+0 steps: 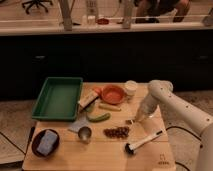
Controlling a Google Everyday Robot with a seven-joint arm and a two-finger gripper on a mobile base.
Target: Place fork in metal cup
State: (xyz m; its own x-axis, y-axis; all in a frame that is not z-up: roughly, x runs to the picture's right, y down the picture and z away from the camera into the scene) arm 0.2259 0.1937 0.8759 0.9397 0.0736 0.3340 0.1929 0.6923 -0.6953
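The metal cup is small, steel and round, and stands upright on the wooden table's front left part. My gripper is low over the table at the right, to the right of the cup and just beyond a brown cluster. The fork does not show as a separate thing. It is hidden or too thin to make out near the gripper.
On the wooden table are a green tray at the back left, an orange bowl, a white cup, a yellowish stick, a green vegetable, a white-handled brush and a dark bowl with a blue sponge.
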